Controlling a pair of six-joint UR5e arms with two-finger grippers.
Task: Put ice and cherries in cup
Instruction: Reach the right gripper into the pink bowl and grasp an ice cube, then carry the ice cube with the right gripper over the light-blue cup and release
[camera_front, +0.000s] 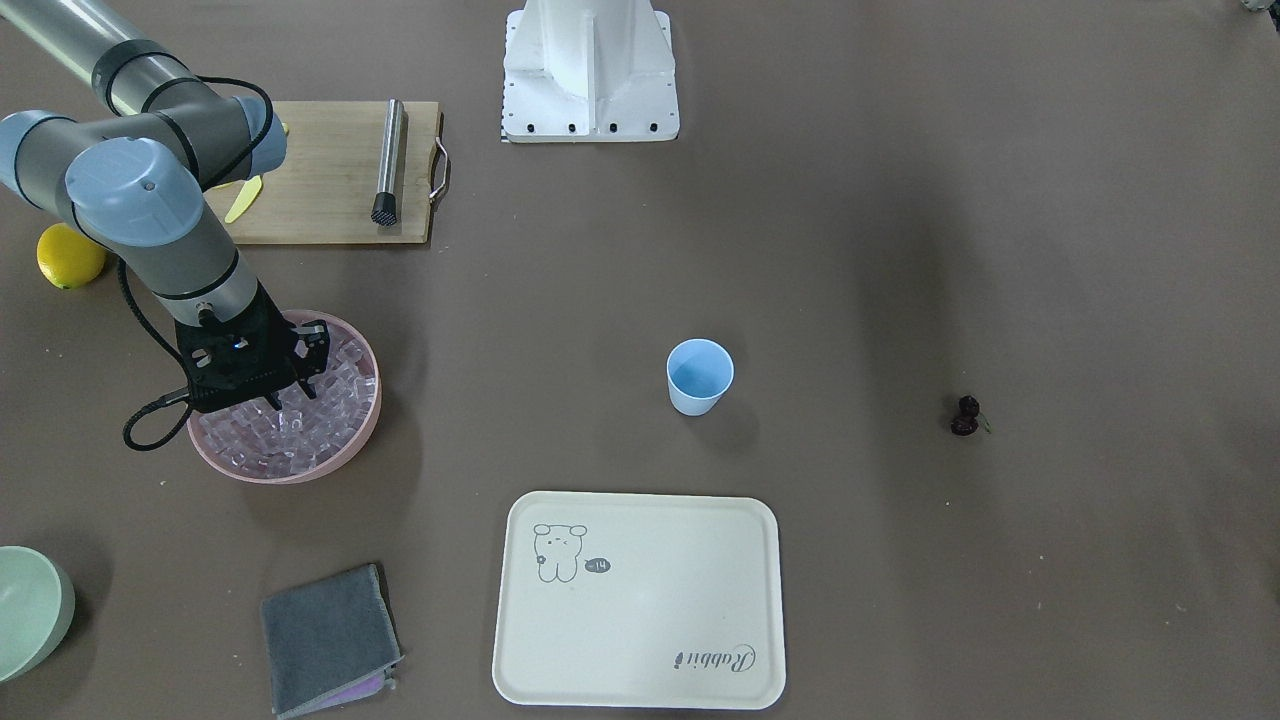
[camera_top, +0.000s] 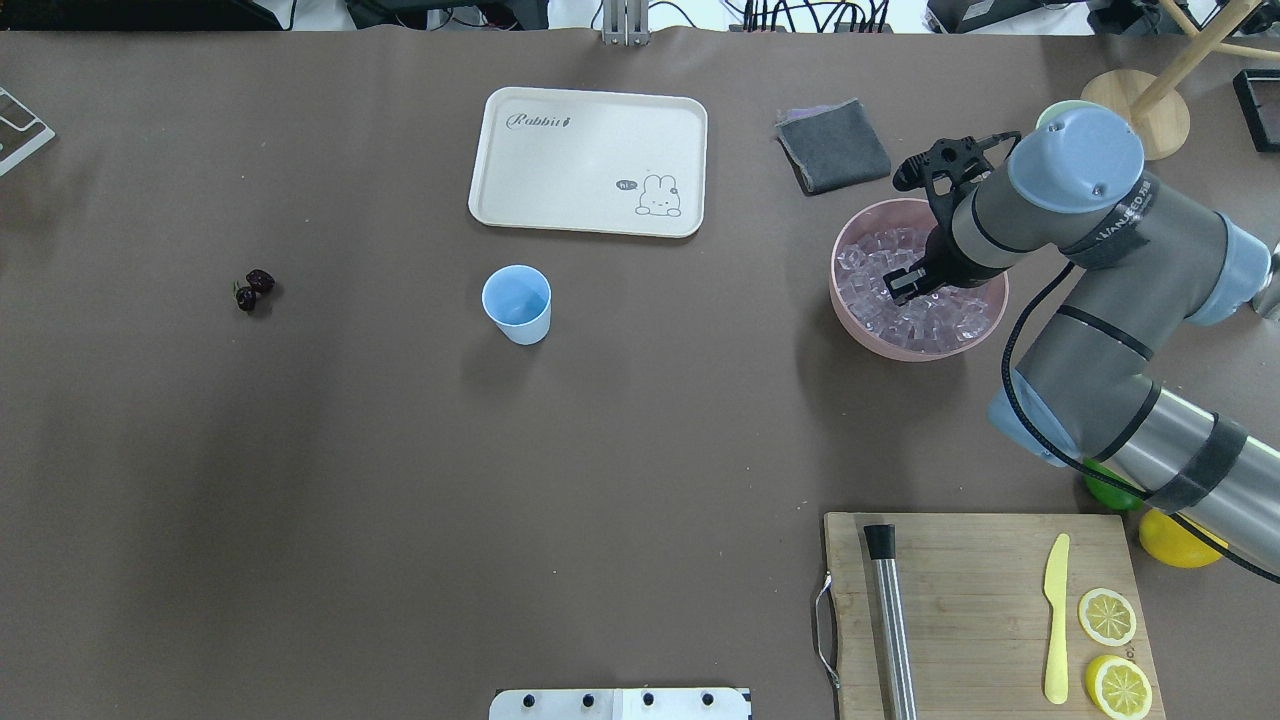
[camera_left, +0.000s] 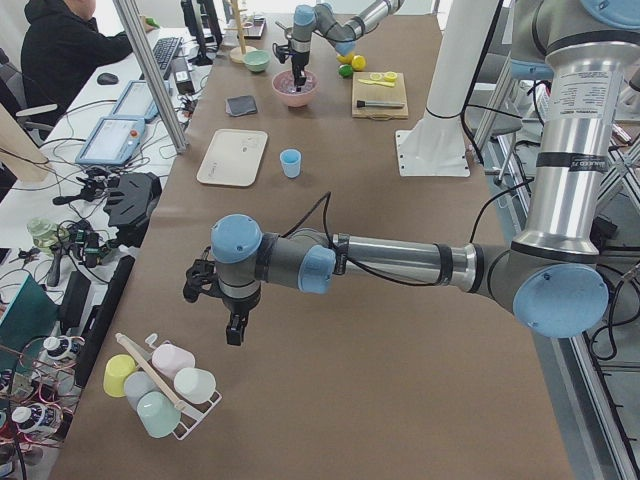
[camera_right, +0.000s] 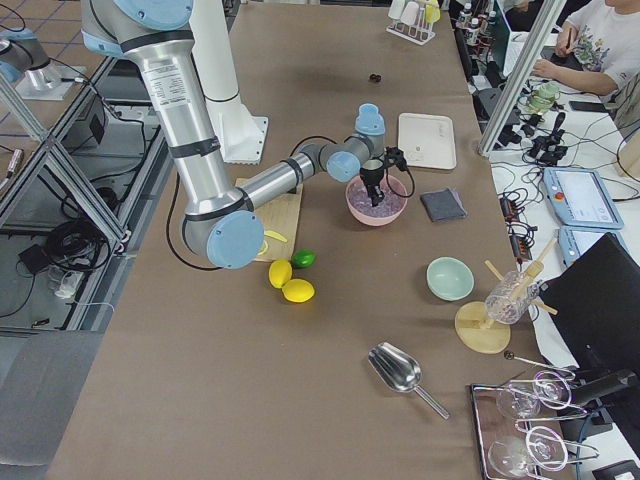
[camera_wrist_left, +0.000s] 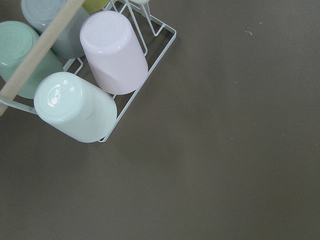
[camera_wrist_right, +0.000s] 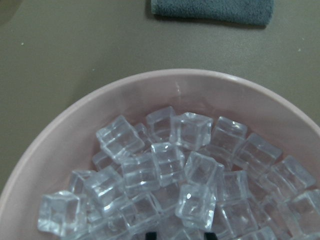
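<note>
The light-blue cup (camera_front: 699, 378) stands upright mid-table, also in the overhead view (camera_top: 517, 305). The dark cherries (camera_front: 966, 415) lie alone on the table far from it, on the robot's left side (camera_top: 252, 290). The ice (camera_wrist_right: 170, 165) fills a pink bowl (camera_front: 335, 462). My right gripper (camera_front: 292, 392) hangs down into that bowl, jaws closed on what is most likely a cube, tips among the cubes (camera_top: 905, 287). One cube lies between the fingertips in the right wrist view. My left gripper (camera_left: 236, 332) hovers over bare table near a cup rack; I cannot tell whether it is open or shut.
A cream tray (camera_front: 640, 600) lies beside the cup. A grey cloth (camera_front: 325, 640) and a pale green bowl (camera_front: 25, 610) are near the pink bowl. A cutting board (camera_front: 330, 175) with a steel rod (camera_front: 388, 165), and a lemon (camera_front: 70, 255), sit behind it.
</note>
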